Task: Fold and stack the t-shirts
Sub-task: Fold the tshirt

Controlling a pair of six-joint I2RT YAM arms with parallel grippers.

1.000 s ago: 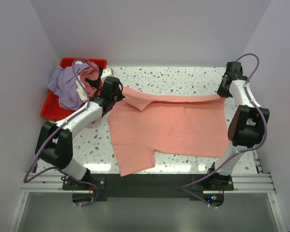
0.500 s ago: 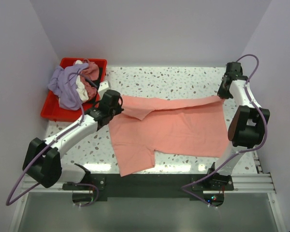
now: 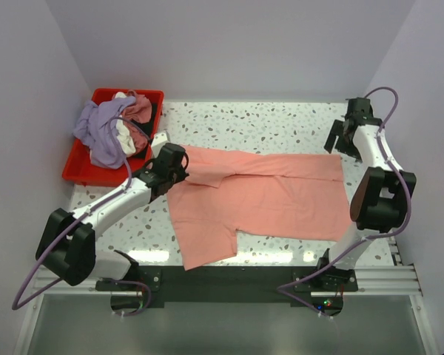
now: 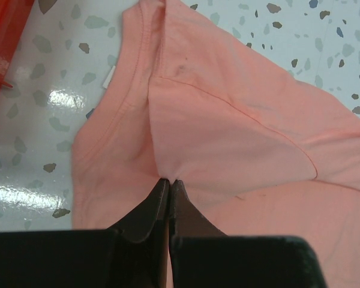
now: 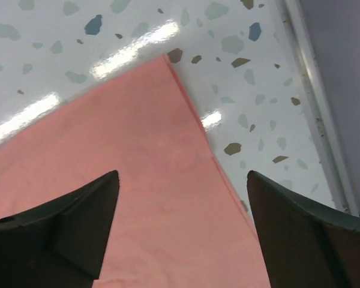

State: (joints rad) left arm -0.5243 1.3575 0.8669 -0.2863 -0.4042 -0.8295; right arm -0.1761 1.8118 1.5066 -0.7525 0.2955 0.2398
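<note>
A salmon-pink t-shirt (image 3: 259, 196) lies spread across the speckled table, its far edge folded toward the middle. My left gripper (image 3: 183, 167) is shut on a pinch of this shirt near the collar and sleeve (image 4: 168, 177). My right gripper (image 3: 338, 144) stands open above the shirt's far right corner (image 5: 174, 72), with nothing between its fingers (image 5: 90, 210). Lavender (image 3: 96, 133), white (image 3: 120, 133) and dusty rose (image 3: 137, 109) t-shirts lie heaped in the red bin.
The red plastic bin (image 3: 78, 168) stands at the back left of the table, beside my left arm. A metal rail (image 5: 324, 120) runs along the table's right edge, close to my right gripper. Walls enclose the table on three sides.
My right gripper has opened and let go of the shirt's far right corner, which now lies flat. My left gripper carried its pinch of cloth nearer.
</note>
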